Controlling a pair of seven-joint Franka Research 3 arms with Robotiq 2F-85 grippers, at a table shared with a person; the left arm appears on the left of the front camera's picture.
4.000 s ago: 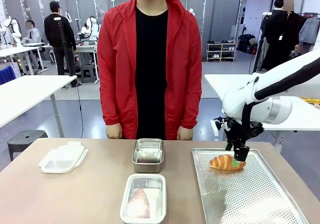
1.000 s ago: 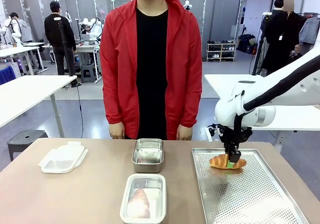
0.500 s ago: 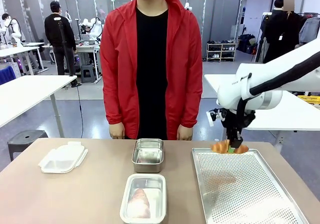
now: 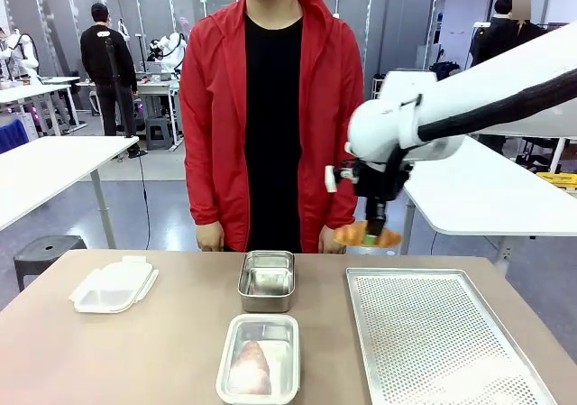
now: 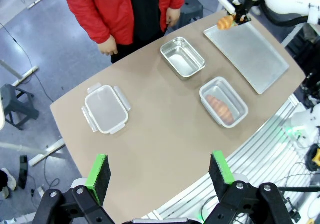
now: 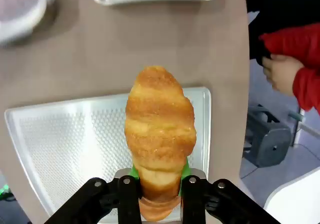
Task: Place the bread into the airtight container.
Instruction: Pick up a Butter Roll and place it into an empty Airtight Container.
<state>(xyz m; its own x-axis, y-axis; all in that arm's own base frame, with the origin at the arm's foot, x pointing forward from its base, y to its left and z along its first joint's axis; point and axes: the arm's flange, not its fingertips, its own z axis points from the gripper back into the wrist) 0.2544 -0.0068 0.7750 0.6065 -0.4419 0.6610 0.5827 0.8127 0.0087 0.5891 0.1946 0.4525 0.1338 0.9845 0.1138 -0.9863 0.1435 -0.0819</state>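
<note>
1. The right pincer (image 4: 370, 239) is clamped on a golden-brown croissant (image 6: 160, 129), holding it in the air above the tabletop's (image 4: 162, 351) far edge, by the far-left corner of the perforated metal tray (image 4: 442, 342).
2. The left pincer (image 5: 160, 170) hangs high above the tabletop, jaws wide apart, gripping nothing.
3. A clear rectangular container (image 4: 285, 355) at the near edge holds another bread piece (image 4: 251, 364).
</note>
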